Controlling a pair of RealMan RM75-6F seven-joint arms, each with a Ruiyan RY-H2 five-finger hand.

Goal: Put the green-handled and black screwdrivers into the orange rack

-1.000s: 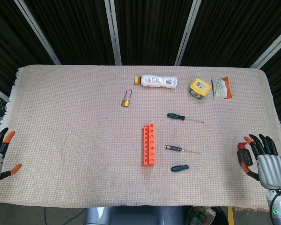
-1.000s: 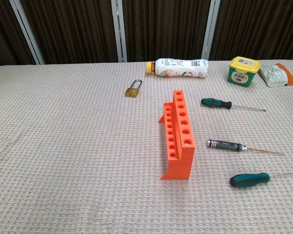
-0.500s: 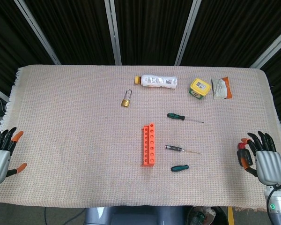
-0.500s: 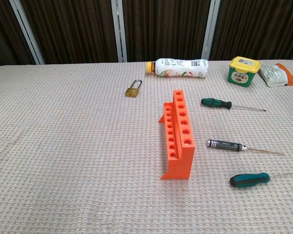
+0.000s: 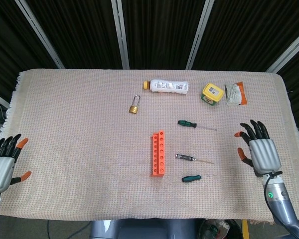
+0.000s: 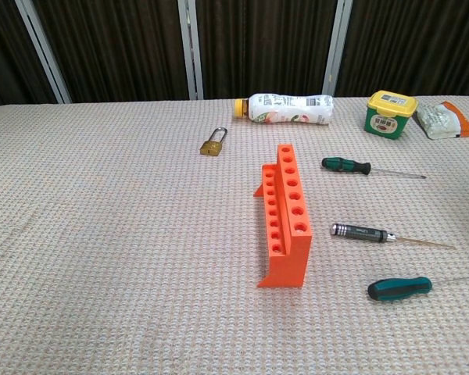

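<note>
screwdrivers flat beside orange rack, right hand seemingly empty, fingers spread

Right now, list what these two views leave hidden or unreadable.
- Teal-handled screwdriver: tip cut off by chest view's right edge.
- Bottle label: too small to read.
- Left hand, right hand: outside chest view.

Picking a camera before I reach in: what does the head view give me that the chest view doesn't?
Only the head view shows the hands: left hand and right hand, both with fingers apart, holding nothing. The chest view alone shows the orange rack from the side, with its stepped rows of holes. Both show the rack, the black screwdriver, two green-handled screwdrivers, padlock and bottle.
</note>
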